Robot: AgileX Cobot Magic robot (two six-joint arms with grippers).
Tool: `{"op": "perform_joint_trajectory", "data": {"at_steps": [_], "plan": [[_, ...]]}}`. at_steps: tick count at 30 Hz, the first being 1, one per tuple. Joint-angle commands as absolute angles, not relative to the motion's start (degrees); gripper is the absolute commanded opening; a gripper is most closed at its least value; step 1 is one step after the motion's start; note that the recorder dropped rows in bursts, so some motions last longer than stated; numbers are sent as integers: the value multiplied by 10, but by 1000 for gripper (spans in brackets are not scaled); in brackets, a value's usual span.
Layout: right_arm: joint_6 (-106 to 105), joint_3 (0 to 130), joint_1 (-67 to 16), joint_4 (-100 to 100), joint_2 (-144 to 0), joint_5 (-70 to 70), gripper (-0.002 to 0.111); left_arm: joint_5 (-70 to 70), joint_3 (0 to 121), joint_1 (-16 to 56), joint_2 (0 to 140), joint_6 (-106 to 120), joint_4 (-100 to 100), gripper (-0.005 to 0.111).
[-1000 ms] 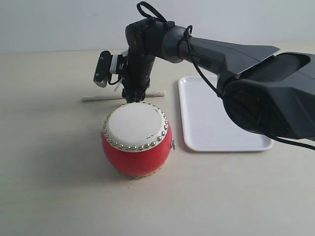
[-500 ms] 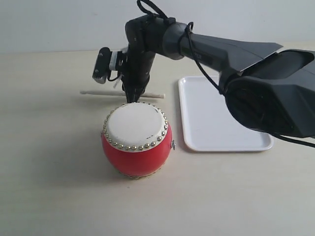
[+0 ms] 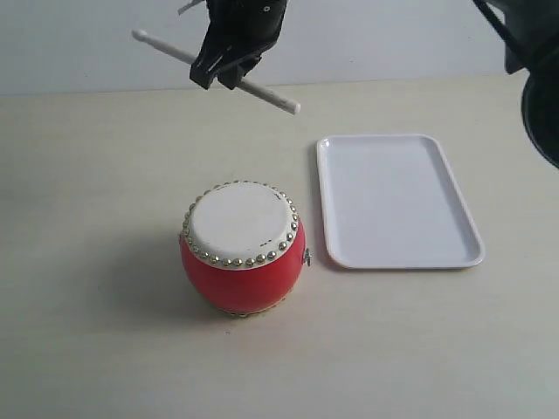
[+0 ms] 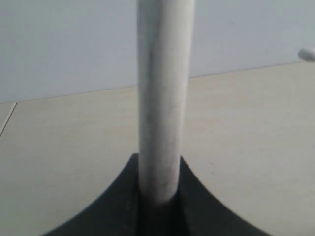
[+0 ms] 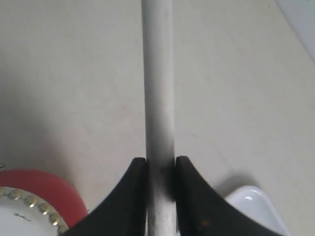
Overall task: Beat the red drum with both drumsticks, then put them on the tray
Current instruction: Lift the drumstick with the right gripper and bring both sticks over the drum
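Your right gripper [image 3: 220,77] clamps one drumstick [image 3: 271,96] above the table [image 3: 87,332], near its far edge; your left gripper [image 4: 158,167] grips the other drumstick [image 4: 165,98].

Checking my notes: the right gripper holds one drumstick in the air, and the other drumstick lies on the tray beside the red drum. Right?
No. The exterior view shows nothing on the tray beside the red drum; the other drumstick is clamped in the left gripper, as the left wrist view shows. The right gripper does hold one drumstick aloft.
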State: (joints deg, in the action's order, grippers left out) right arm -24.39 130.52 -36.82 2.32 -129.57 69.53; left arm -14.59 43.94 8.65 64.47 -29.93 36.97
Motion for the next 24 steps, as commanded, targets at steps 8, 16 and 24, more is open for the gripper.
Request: {"op": "perform_joint_trajectory", "data": {"at_steps": [8, 16, 24], "plan": [[-111, 990, -366, 7, -1042, 689, 0, -281, 488, 204, 675, 117, 7, 0], [-44, 693, -365, -16, -845, 581, 0, -436, 540, 250, 783, 116, -73, 0], [-44, 579, -366, 0, -733, 573, 0, -496, 540, 342, 829, 88, -99, 0]]}}
